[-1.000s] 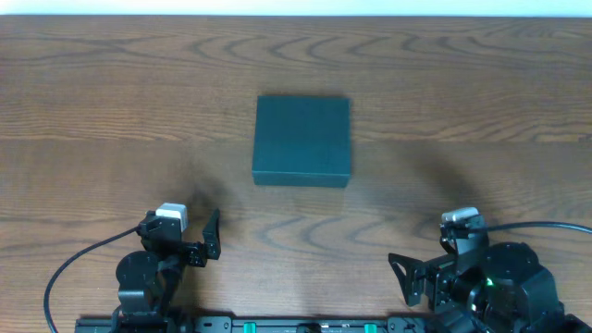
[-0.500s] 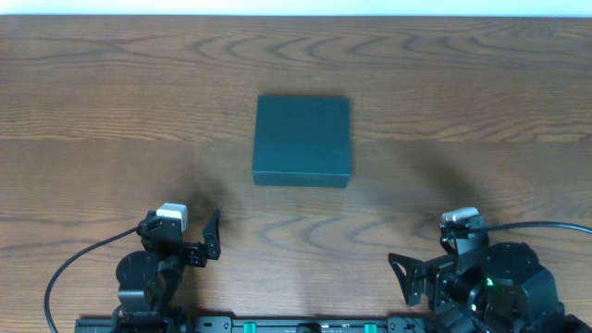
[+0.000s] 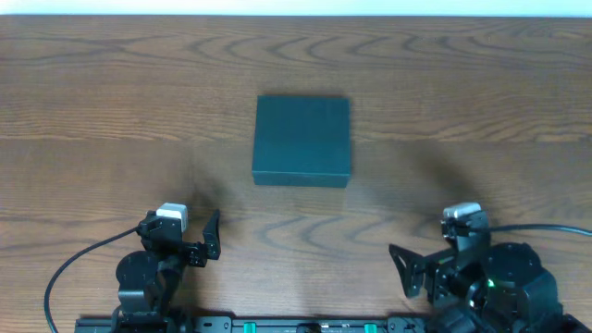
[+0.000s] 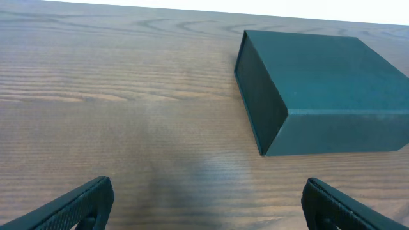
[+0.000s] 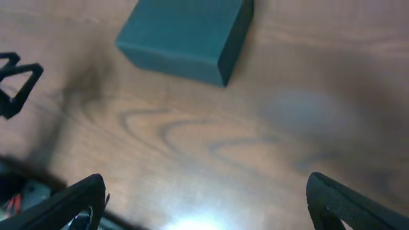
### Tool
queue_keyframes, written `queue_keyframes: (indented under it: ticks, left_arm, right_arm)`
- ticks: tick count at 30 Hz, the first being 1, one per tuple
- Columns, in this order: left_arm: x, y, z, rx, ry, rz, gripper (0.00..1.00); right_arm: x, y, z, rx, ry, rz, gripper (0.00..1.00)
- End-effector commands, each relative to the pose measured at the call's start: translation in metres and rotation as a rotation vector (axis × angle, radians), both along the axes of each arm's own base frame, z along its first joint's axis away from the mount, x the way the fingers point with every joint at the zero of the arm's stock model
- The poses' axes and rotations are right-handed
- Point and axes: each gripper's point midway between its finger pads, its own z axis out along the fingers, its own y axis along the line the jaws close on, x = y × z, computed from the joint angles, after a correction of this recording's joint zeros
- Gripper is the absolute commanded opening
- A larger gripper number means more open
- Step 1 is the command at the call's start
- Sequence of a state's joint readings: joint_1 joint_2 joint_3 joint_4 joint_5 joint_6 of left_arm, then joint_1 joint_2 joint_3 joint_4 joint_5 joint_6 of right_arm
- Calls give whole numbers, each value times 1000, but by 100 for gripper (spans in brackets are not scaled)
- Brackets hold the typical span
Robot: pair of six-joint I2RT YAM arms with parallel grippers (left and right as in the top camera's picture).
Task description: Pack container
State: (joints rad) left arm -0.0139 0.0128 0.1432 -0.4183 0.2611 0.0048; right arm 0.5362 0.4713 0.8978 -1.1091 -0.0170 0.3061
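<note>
The container is a dark teal box with its lid closed, lying flat in the middle of the wooden table. It also shows in the left wrist view at the upper right, and in the right wrist view at the top. My left gripper is open and empty at the near left, well short of the box; its fingers frame bare wood. My right gripper is open and empty at the near right, angled toward the box.
The wooden table runs to a white far edge. A black cable trails from the left arm and another from the right arm. No snack packets or other objects are in view.
The right arm has shifted slightly. The box and the left arm have not moved.
</note>
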Motion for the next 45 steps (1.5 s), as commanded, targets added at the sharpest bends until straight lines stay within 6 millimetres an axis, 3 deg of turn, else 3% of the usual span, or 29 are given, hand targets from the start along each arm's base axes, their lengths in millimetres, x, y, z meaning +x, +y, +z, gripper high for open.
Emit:
queue_keyframes:
  ticks: [1, 8, 18, 27, 45]
  left_arm:
    - [0, 2, -8, 19, 8, 4, 95]
    - [0, 2, -8, 19, 8, 4, 95]
    - [0, 2, -8, 19, 8, 4, 95]
    - [0, 2, -8, 19, 8, 4, 95]
    - [0, 2, -8, 19, 8, 4, 95]
  right_arm:
    - [7, -1, -18, -66, -72, 36, 99]
    - [28, 8, -66, -10, -177, 20, 99]
    - [25, 7, -111, 24, -236, 16, 99]
    - [25, 7, -151, -13, -164, 24, 99]
    - [25, 8, -150, -10, -165, 26, 99]
